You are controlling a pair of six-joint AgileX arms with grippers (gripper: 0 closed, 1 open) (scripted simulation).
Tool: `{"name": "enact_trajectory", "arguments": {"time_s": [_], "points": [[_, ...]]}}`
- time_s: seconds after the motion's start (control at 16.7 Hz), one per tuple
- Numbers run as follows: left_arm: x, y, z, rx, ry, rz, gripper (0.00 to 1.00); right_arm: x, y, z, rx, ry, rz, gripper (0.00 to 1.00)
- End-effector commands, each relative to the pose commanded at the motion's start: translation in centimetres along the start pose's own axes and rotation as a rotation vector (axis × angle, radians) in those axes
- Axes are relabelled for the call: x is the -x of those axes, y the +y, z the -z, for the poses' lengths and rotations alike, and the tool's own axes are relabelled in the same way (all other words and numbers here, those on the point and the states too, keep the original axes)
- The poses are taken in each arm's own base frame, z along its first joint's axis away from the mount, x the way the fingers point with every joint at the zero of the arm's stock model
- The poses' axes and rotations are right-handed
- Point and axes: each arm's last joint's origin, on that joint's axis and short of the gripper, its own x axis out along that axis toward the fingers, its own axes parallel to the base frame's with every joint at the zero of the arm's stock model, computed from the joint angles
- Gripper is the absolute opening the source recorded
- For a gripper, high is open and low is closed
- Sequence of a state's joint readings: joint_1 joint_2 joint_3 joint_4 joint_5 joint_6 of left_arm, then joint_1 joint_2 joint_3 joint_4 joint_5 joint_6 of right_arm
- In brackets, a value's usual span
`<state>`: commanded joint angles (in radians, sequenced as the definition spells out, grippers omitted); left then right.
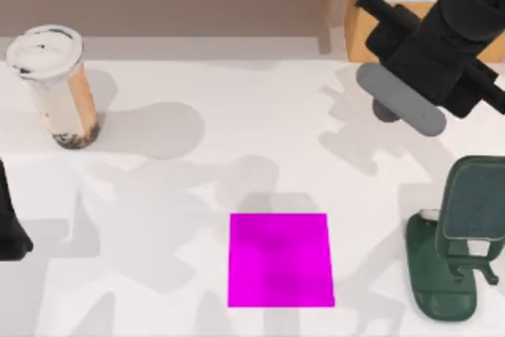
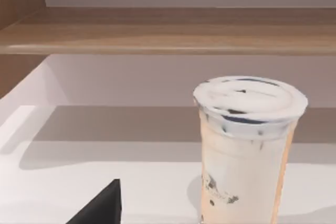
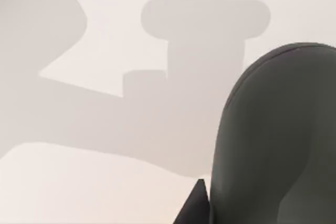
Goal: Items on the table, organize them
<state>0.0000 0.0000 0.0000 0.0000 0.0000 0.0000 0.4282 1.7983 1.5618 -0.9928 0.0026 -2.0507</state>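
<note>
Surface finishes, tabletop items

The table is presenting as smooth, matt white; the drink cup is showing translucent plastic under a glossy white lid (dark specks inside); the mouse is reading as matt grey plastic.

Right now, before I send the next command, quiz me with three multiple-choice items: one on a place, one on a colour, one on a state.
1. Where does the drink cup stand on the table?
A. far left
B. centre
C. near right

2. What colour is the square pad?
A. green
B. magenta
C. yellow

3. How is the mouse?
A. lying on the pad
B. held off the table by the right gripper
C. inside the cup

Answers:
1 A: the top view shows it upright at far left.
2 B: the pad is plainly magenta.
3 B: the mouse hangs under the gripper, its shadow apart on the table.

The left gripper sits parked at the left edge.
</note>
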Motion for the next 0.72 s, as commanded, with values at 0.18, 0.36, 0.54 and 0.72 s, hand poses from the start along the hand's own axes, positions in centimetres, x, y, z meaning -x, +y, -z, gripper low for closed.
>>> {"name": "enact_trajectory", "arguments": {"time_s": [0.18,0.36,0.54,0.72], "points": [[0.0,0.0,0.0,0.000,0.000,0.000,1.00,-4.2,-3.4,-6.1,0.270,-0.093,-0.059,0.00],[0.0,0.0,0.0,0.000,0.000,0.000,1.00,-8.3,-4.4,-12.1,0.488,-0.179,-0.151,0.00],[0.0,0.0,0.0,0.000,0.000,0.000,1.00,-10.8,-4.1,-15.8,0.616,-0.232,-0.224,0.00],[0.0,0.0,0.0,0.000,0.000,0.000,1.00,-11.2,-3.9,-16.4,0.634,-0.240,-0.236,0.00]]}}
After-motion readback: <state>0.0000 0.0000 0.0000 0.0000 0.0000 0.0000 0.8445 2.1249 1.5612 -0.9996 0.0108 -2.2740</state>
